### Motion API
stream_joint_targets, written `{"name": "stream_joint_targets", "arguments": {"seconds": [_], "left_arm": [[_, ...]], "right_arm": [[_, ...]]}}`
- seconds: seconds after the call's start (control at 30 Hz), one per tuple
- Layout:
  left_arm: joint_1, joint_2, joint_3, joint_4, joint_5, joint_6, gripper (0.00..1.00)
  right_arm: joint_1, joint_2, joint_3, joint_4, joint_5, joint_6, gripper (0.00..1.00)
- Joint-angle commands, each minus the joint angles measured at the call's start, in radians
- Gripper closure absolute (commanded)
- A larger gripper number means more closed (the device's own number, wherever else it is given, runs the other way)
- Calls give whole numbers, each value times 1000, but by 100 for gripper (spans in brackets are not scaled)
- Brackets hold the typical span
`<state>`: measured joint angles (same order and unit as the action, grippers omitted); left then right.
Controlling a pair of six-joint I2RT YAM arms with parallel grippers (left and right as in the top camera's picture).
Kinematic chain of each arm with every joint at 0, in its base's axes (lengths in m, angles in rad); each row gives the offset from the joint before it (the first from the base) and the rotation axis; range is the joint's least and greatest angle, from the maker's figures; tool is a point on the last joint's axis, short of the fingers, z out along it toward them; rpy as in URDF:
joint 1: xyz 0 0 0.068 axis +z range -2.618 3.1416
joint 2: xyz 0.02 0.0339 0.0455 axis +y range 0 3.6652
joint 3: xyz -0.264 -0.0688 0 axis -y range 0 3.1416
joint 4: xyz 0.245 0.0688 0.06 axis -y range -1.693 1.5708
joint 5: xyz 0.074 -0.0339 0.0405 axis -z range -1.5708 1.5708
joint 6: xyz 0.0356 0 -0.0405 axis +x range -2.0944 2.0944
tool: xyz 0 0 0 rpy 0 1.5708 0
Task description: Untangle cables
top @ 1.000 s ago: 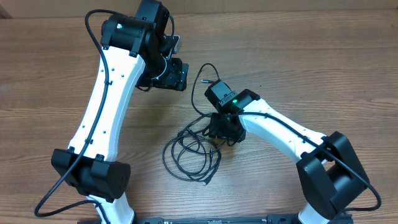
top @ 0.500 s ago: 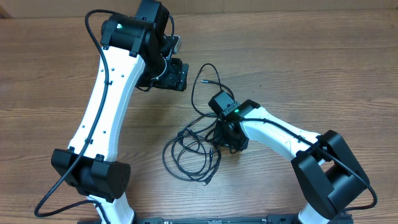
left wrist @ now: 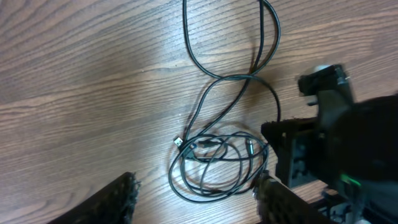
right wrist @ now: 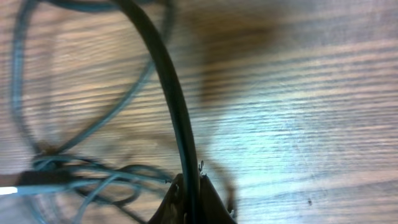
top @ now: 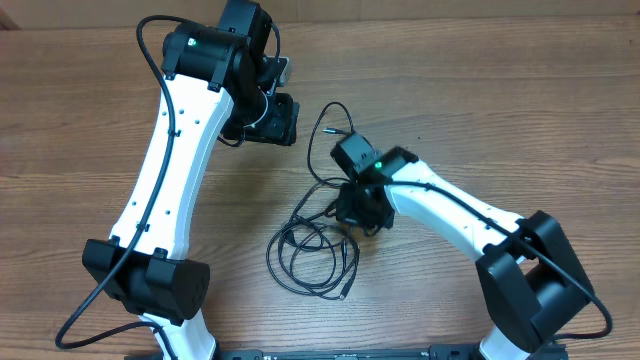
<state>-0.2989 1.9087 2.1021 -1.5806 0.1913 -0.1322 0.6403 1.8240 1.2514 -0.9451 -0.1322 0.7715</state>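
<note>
Right gripper (right wrist: 189, 198) is now clamped tight on one strand of the cables (top: 312, 262), the cord pinched between its tips. A second ago its jaws stood apart over the tangle. The bundle lies mid-table (top: 520, 90), just left of that gripper, with one long loop running to the far side. The near loops have shifted slightly right since the grip. Left gripper (left wrist: 196, 198) hangs far left, jaws apart, holding nothing. Judgement: one strand is secured, and pulling apart has barely begun.
</note>
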Motion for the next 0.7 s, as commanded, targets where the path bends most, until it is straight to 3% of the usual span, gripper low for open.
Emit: {"name": "stream_joint_targets", "arguments": {"seconds": [0.0, 0.2, 0.33, 0.53, 0.67], "left_arm": [[2, 1, 0, 3, -8, -2, 40], [2, 1, 0, 3, -8, -2, 39], [2, 1, 0, 3, -8, -1, 39], [2, 1, 0, 11, -7, 5, 39], [2, 1, 0, 21, 10, 6, 39]], "right_arm": [[-8, -52, 138, -56, -5, -70, 96], [-7, -161, 353, -144, -154, -315, 96], [-8, -266, 435, -142, -199, -401, 96], [-8, -412, 453, -134, -216, -467, 96], [-8, -463, 453, -111, -392, -581, 96]]}}
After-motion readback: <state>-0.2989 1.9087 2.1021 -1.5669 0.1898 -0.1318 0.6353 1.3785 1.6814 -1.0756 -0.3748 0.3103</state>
